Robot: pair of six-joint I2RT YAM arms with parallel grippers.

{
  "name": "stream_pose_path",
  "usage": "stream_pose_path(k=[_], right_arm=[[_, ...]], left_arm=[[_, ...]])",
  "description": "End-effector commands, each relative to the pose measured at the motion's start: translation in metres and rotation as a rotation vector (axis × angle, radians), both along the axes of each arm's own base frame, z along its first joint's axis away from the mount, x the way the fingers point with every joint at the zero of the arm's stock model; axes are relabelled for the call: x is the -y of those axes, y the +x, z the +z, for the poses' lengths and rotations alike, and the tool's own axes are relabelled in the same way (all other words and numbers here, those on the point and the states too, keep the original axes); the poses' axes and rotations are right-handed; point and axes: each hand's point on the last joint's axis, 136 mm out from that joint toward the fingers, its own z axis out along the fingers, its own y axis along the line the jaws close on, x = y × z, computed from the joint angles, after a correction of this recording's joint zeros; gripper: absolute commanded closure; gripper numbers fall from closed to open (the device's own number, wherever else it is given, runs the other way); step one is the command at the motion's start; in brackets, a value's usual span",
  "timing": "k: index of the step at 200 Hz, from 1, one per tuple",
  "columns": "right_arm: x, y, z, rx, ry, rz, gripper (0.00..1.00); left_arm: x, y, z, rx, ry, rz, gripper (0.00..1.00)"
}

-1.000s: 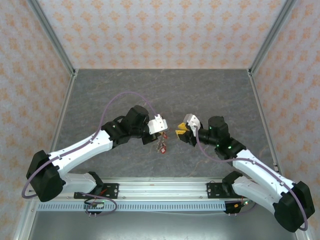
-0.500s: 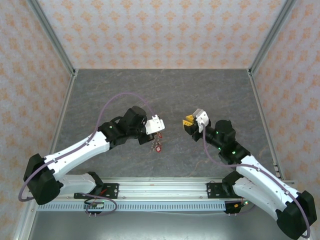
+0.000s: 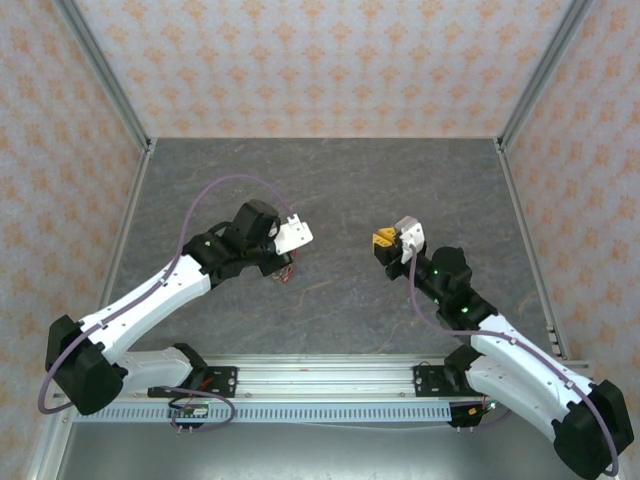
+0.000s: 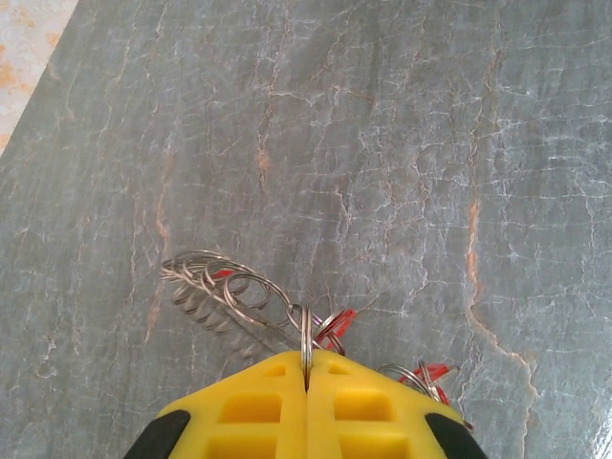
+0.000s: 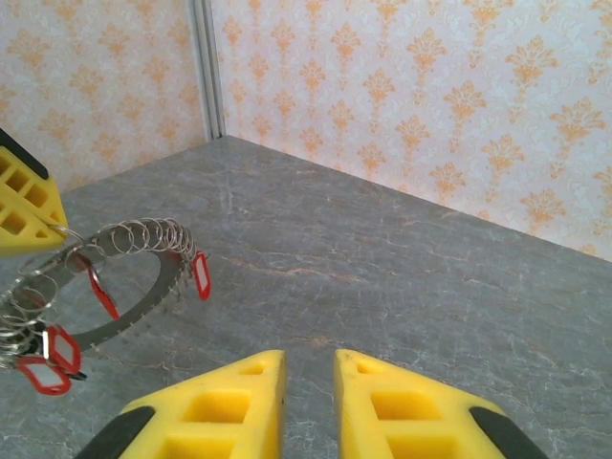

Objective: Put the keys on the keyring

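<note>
We judge the task to be near its end, or between keys. The left claw (image 4: 306,375) is clamped tight on a thin loop of the keyring (image 5: 134,320) and holds it left of centre over the tabletop (image 3: 400,180). We cannot tell whether its low edge touches the stone. The right claw (image 5: 308,365) stands well apart to the right, with a narrow gap between its jaws and nothing in it. There is no box or tray here, and the ring is the only holder. It already carries a dense fringe of bare wire loops and a few red tags, bunched near the left claw. We cannot spot a loose key. The next move, as we see it, calls for the left claw to set the ring down on the tabletop and let go.
</note>
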Motion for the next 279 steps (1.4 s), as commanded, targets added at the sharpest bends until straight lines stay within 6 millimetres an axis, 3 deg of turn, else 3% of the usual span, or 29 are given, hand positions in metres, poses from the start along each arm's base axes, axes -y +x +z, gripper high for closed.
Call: stream_pose_path(k=[1,50,95,123,155,190,245,279], right_arm=[[0.001,-0.002,0.013,0.026,0.037,-0.001,0.79],[0.007,0.001,0.009,0.02,0.026,-0.037,0.79],[0.008,0.0,0.007,0.013,0.019,-0.041,0.78],[0.01,0.0,0.007,0.018,0.019,-0.05,0.78],[0.014,0.003,0.007,0.017,0.016,-0.077,0.77],[0.021,0.005,0.009,0.027,0.023,-0.121,0.78],[0.028,0.007,0.009,0.024,0.024,-0.161,0.78],[0.044,0.01,0.008,0.017,0.038,-0.25,0.78]], left_arm=[[0.007,0.004,0.007,-0.013,-0.027,0.002,1.0],[0.02,0.005,-0.015,-0.083,-0.011,-0.013,1.0],[0.048,0.0,-0.033,-0.111,0.003,-0.063,1.0],[0.064,0.001,-0.032,-0.107,0.007,-0.083,1.0],[0.069,0.005,-0.024,-0.085,0.003,-0.094,1.0],[0.08,0.002,-0.032,-0.122,0.015,-0.133,1.0],[0.124,-0.003,-0.06,-0.215,0.032,-0.216,1.0],[0.148,-0.012,-0.073,-0.266,0.016,-0.262,1.0]])
